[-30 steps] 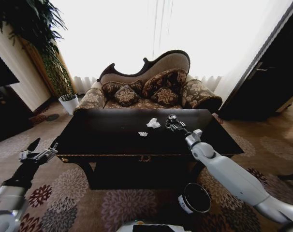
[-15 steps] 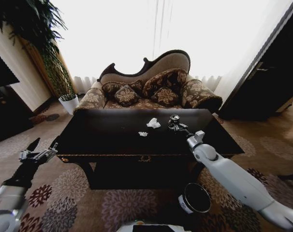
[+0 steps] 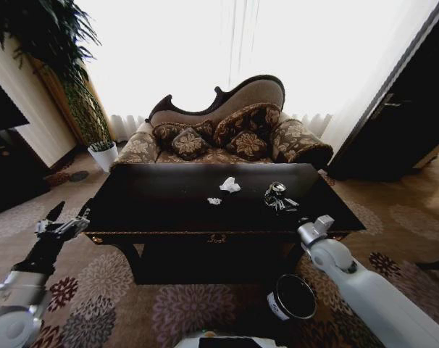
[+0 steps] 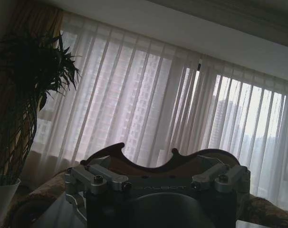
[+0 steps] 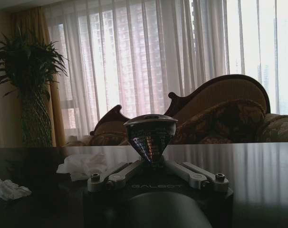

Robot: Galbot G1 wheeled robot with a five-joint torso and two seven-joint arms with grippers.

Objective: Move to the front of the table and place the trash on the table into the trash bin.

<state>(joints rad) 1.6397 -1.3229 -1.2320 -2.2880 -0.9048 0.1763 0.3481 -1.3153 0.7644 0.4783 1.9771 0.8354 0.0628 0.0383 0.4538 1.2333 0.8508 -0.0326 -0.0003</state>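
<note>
We see a curvy brown sofa with flowery pillows, bright white curtains, a tall plant and flowered carpet.

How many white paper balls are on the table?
2. The bigger paper wad lies near the middle of the table, toward the sofa side; the smaller paper wad lies just in front of it.

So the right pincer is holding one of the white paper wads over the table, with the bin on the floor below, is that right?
Not quite. The right pincer is shut on the dark drink can, not a paper wad. The right wrist view shows the can between its fingers, while both paper wads lie on the table. The trash bin does stand on the floor below.
</note>
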